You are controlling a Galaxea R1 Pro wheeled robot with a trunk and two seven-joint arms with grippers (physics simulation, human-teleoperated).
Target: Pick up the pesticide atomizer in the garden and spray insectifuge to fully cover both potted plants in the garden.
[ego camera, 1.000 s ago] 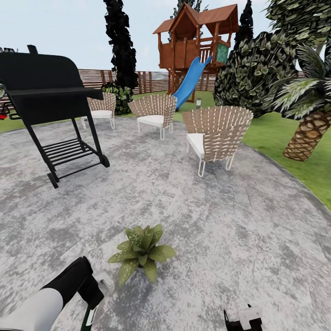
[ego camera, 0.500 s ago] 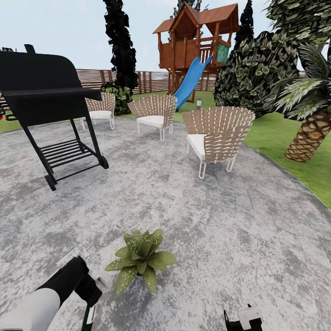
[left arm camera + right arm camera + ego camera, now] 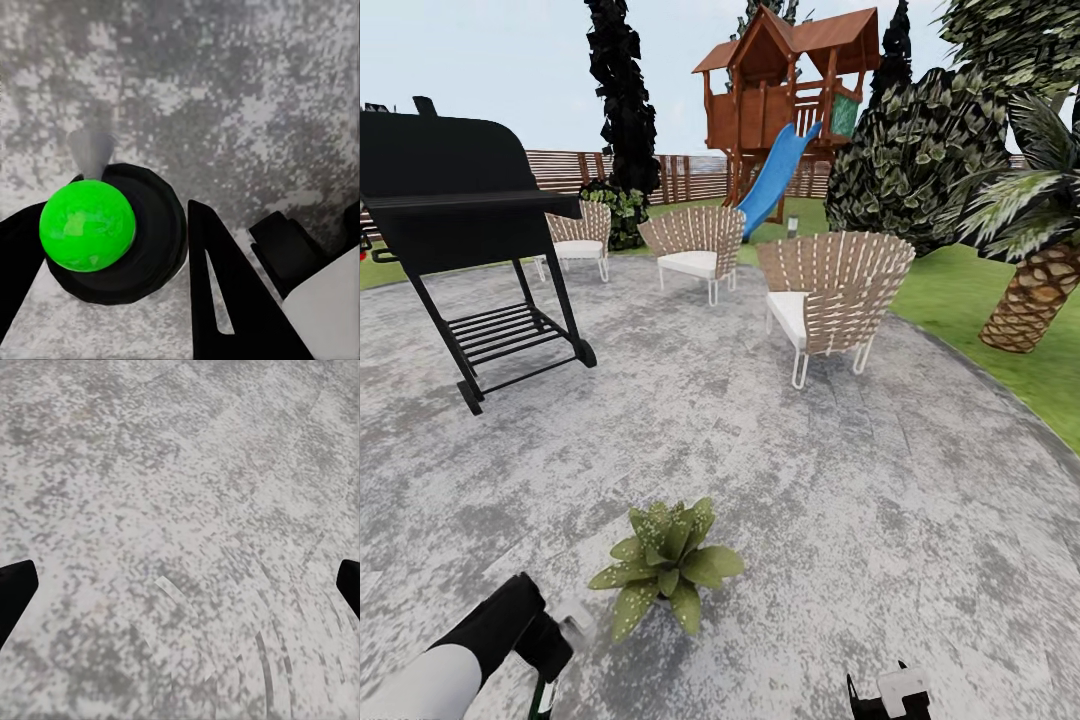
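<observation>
The left end effector [image 3: 550, 665] sits low at the near left of the round grey mottled patio [image 3: 840, 480], clamped on the slim dark-green pesticide atomizer with white trigger head [image 3: 565, 630]. In the left wrist view the bottle [image 3: 112, 225] is seen end-on, a dark round body with a bright green circular face, a black finger [image 3: 225, 300] pressed against its side. Just beside the white head stands the potted plant [image 3: 665, 560], a rosette of pointed, pale-speckled green leaves that hide its pot. Further back stand a black barbecue grill [image 3: 460, 200] and three woven chairs with white cushions [image 3: 830, 295]. The right end effector [image 3: 180, 585] hangs over bare patio, fingers wide apart.
</observation>
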